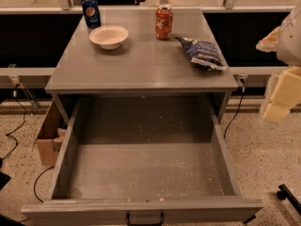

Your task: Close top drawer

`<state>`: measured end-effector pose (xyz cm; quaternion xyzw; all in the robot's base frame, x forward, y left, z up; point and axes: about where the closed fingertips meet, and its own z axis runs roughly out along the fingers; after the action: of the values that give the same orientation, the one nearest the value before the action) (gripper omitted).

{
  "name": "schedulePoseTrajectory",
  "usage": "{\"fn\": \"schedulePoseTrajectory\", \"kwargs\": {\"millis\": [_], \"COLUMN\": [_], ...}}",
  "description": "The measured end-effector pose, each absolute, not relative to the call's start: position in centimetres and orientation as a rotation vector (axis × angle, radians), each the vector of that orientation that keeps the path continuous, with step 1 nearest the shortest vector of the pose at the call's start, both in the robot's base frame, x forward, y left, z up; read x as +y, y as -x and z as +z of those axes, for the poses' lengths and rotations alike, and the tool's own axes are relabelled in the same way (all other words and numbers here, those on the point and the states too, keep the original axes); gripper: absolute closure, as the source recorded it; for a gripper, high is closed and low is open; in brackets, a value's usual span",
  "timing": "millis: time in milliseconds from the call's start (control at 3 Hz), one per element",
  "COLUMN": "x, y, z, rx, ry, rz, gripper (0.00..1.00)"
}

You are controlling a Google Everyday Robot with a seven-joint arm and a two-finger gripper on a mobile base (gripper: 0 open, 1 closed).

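The top drawer (pixel 141 173) is pulled far out toward me, wide and grey, with a crumb-speckled floor and nothing else inside. Its front panel runs along the bottom edge of the view, with a small dark bar handle (pixel 145 218) at the middle. The two lower drawers are hidden beneath it. My gripper (pixel 282 93) is at the right edge, pale and blurred, raised beside the cabinet's right side and apart from the drawer, well above and right of the handle.
On the grey cabinet top (pixel 141 65) stand a blue soda can (pixel 91 11), a white bowl (pixel 108 36), an orange can (pixel 164 21) and a blue chip bag (pixel 203 53). A cardboard box (pixel 48 138) sits on the floor at left; cables trail on both sides.
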<state>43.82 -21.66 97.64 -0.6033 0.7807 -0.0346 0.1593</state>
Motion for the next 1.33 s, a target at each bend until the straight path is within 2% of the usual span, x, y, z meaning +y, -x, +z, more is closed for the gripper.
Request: {"fn": "schedulePoseTrajectory", "kwargs": {"millis": [667, 1000, 1333], "x": [-21.9, -21.4, -21.3], "y": [-43.3, -40.7, -37.1], "z": [97.0, 95.5, 92.6], "rx": [2.242, 2.223, 2.202], "ry": [1.709, 1.674, 1.632], "rz": [-0.113, -0.115, -0.164], "gripper": [0.0, 0.18, 0.41]}}
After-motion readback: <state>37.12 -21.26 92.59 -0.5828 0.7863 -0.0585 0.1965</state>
